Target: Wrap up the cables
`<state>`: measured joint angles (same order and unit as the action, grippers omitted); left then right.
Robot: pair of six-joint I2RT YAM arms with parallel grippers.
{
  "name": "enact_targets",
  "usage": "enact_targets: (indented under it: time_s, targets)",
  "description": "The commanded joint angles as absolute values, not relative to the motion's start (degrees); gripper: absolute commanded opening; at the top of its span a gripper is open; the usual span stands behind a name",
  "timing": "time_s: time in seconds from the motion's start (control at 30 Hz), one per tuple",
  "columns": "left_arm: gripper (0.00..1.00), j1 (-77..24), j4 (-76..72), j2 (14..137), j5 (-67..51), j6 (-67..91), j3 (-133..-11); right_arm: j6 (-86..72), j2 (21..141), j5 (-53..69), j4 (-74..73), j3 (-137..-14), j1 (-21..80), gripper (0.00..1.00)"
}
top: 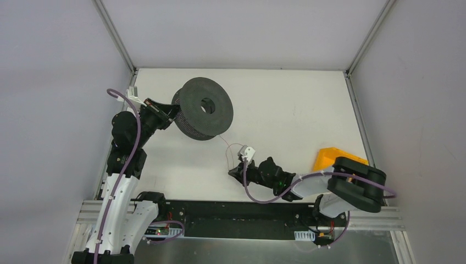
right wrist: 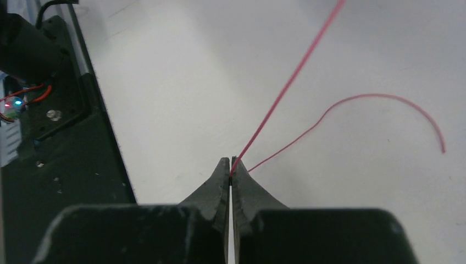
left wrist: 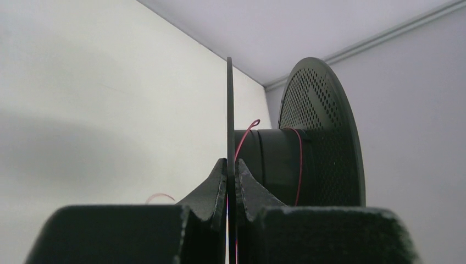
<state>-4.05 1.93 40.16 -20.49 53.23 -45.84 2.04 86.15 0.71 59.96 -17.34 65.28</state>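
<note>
Pink cable (right wrist: pixel 288 82) tight in R tool (right wrist: pixel 230 164)

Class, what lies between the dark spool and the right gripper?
Only the thin red wire, running from spool to right gripper over bare table; top view shows it.

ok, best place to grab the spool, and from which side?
The thin rim of one flange, edge-on from the left side of the spool, as the left gripper pinches it now. That flat disc slips between the fingers; the core looks too wide and carries wire.
</note>
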Motion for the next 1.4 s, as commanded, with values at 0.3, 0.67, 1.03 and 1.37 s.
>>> enact_targets:
  time_s: [0.3,0.67,1.03,1.37]
  targets:
    - [0.00,-9.15,10.90,42.21,-5.87,23.06,-52.02,21.16,69.81,-12.58,8.94,-45.37,79.70,0.00]
    - [0.00,-24.01,18.61,44.75,4.64,8.11,-49.61,29.66,71.68,-9.82,1.22,-60.04,75.64,0.00]
    - [0.00,-26.46,22.02,45.27,2.15,3.45,-48.39,26.17,77.61,-3.43,0.61,-69.28,68.20,0.00]
    - [0.00,-26.46,24.99,44.28,-11.06,-4.14,-49.61,20.75,80.04,-2.33,-1.14,-70.50,56.64,0.00]
